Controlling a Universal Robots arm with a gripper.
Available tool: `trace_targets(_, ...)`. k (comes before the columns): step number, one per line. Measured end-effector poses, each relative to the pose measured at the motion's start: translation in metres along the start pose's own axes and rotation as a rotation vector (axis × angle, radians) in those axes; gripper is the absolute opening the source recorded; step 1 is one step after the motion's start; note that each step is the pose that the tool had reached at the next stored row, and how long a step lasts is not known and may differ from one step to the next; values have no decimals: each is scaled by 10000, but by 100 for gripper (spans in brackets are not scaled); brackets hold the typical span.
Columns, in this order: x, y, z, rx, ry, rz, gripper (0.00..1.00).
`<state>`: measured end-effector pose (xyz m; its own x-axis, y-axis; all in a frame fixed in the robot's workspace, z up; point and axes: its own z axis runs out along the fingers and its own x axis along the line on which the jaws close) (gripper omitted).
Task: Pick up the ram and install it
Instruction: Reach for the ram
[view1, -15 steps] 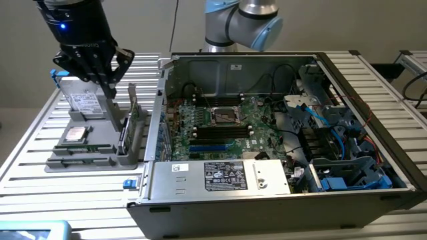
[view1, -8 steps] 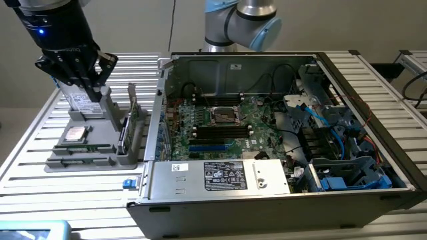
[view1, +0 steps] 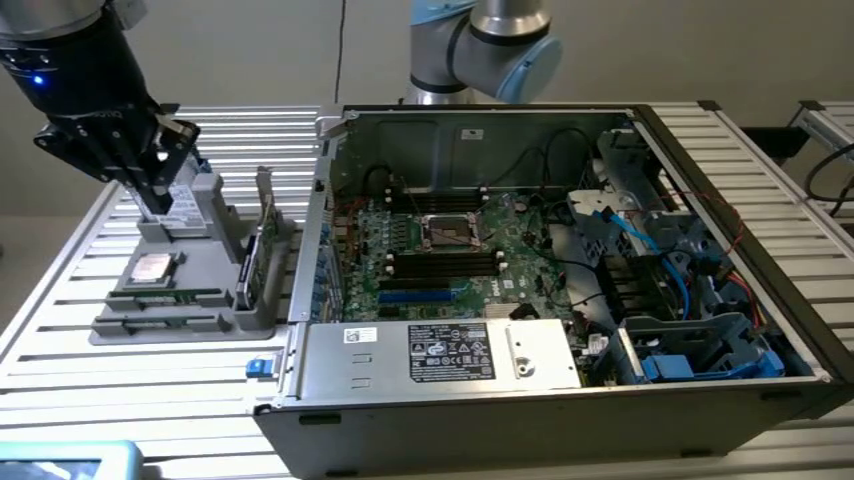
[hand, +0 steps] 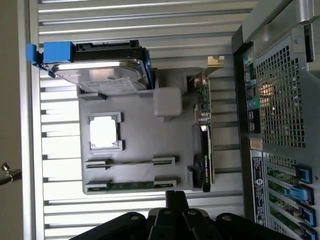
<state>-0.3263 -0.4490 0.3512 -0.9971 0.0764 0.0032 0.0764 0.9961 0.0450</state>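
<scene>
Clearly shut and empty, the black pincer hangs near the silver boxy hard drive on the grey plastic holder; the ram, a slim green circuit-board strip, lies slotted in that holder, apart from the pincer.

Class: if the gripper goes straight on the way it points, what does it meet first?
Probably the gray holder tray, by the ram near its edge; the gripper hangs above it, so depth is uncertain.

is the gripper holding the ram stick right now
No, the ram lies in its slot on the gray holder, apart from the shut gripper.
</scene>
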Motion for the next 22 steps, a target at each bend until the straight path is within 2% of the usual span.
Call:
trace_targets(7,264,-25,113,18,68,3,11)
trace_targets(10,274,-28,148,70,76,-2,11)
trace_targets(13,329,-29,182,108,72,-14,11)
trace_targets(17,332,-26,200,214,73,-173,11)
trace_targets(22,329,-20,225,220,81,-447,11)
